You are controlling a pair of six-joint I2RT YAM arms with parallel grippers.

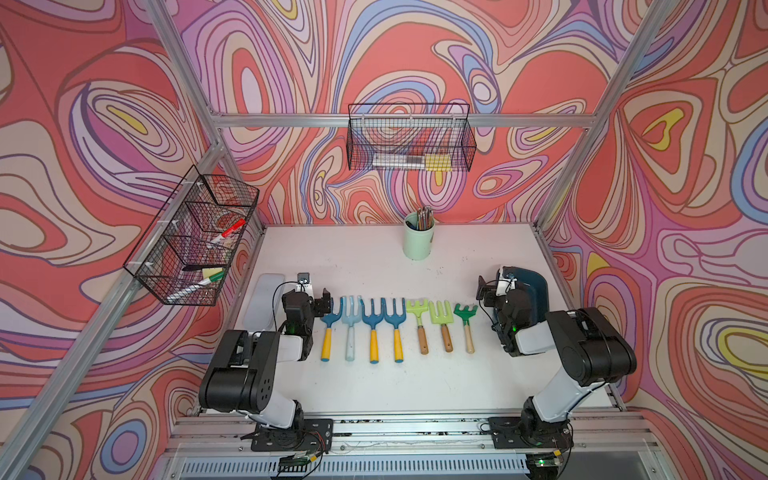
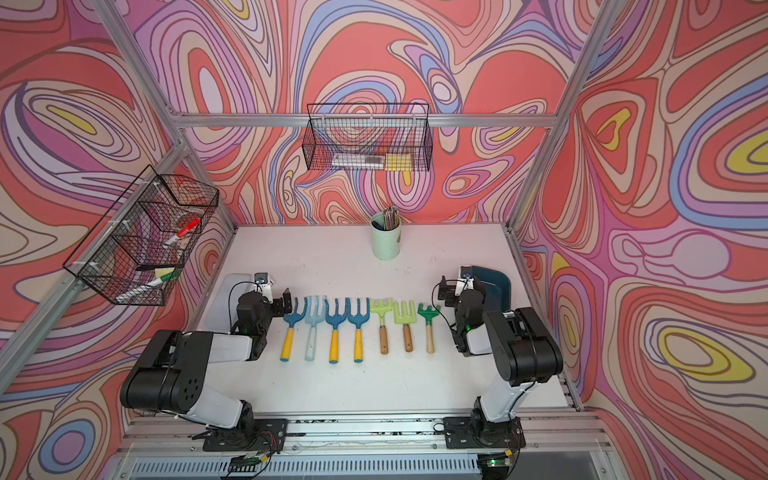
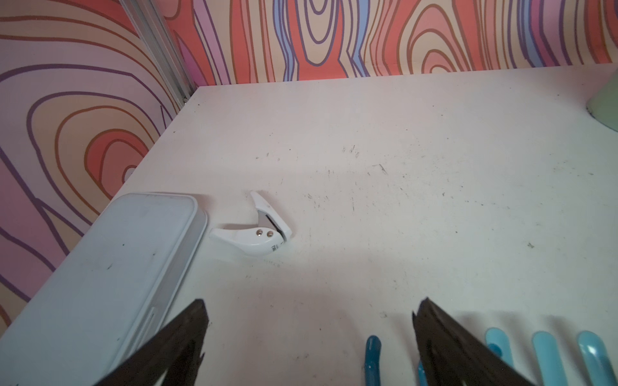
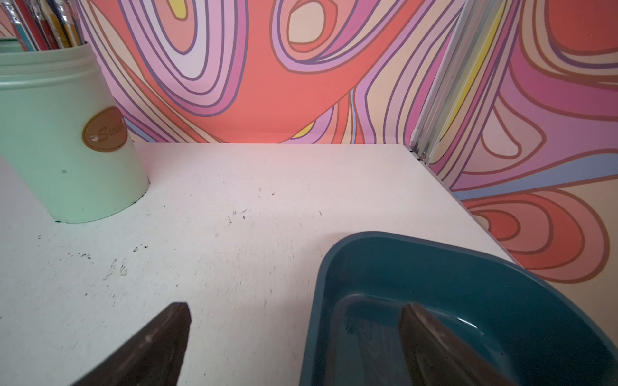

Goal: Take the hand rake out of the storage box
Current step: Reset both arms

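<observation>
The storage box point(image 1: 537, 291) point(image 2: 498, 286) is a dark teal tub at the table's right edge, partly covered by my right arm in both top views. The end of it that shows in the right wrist view point(image 4: 475, 277) holds no rake. Several hand rakes point(image 1: 395, 318) point(image 2: 358, 320) lie in a row on the table between the arms. My right gripper point(image 1: 488, 289) point(image 4: 296, 307) is open, straddling the box's left wall with one finger over the inside. My left gripper point(image 1: 323, 300) point(image 3: 311, 304) is open and empty over the leftmost blue rake's prongs point(image 3: 373, 354).
A mint-green cup point(image 1: 419, 243) of pencils stands at the back centre. A flat pale grey lid point(image 1: 266, 303) lies at the left edge, with a small white hand tool point(image 3: 254, 234) beside it. Wire baskets point(image 1: 191, 245) point(image 1: 409, 139) hang on the left and back walls.
</observation>
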